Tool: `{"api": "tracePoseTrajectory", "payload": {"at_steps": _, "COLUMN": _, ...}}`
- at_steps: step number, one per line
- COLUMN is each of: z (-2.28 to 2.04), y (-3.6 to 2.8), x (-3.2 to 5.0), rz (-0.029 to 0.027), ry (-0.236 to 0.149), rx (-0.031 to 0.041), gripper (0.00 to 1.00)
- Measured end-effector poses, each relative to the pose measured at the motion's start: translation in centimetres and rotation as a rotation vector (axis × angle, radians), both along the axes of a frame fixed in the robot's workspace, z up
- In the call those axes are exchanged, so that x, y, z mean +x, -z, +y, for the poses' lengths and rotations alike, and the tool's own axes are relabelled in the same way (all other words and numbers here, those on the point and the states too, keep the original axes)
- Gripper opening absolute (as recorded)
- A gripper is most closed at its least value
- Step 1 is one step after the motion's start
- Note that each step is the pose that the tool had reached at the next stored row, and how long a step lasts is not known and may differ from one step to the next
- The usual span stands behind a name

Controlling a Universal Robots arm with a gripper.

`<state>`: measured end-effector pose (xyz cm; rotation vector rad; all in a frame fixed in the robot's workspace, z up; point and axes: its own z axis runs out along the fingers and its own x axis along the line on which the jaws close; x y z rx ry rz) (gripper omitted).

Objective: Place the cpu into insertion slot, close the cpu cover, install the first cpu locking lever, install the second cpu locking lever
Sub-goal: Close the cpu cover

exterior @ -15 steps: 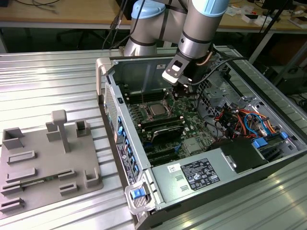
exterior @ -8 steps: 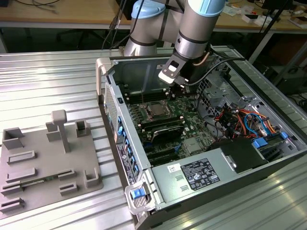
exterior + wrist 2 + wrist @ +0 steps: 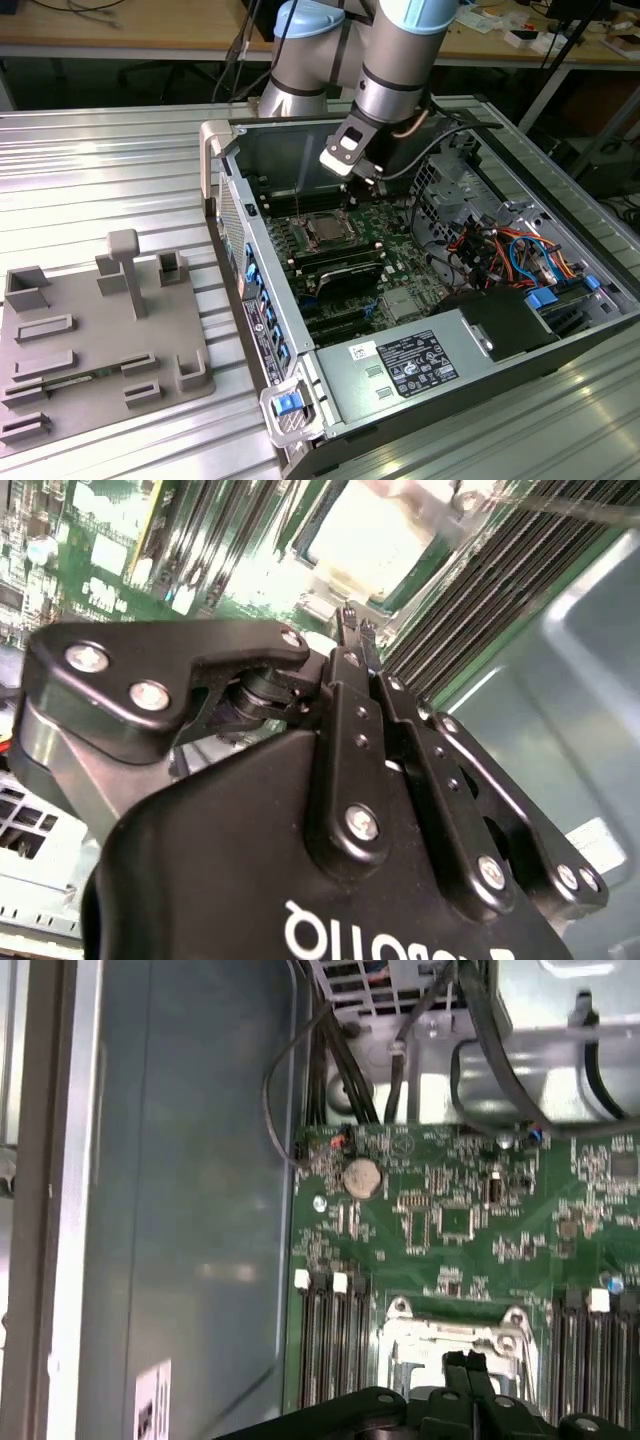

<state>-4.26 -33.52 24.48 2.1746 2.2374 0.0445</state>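
Down inside the open computer case (image 3: 232, 215), the arm angles steeply over the insertion slot (image 3: 312, 236). Gripper (image 3: 352, 620) tips pressed together just above it. cpu (image 3: 375, 535) sits in the slot.

Ribbed metal table (image 3: 110, 160) recorded in the exterior view. Two items are carried directly on it. An open computer case (image 3: 262, 335) is laid on its side towards the exterior view's right. A grey moulded tray (image 3: 90, 350) is laid flat towards the left, near the case.
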Motion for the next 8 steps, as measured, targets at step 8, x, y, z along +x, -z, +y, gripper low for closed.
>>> {"api": "tracePoseTrajectory", "payload": {"at_steps": 8, "z": 0.0, "y": 0.88, "x": -2.55, "rz": 0.0, "ry": -0.002, "rx": 0.0004, "gripper": 0.11}}
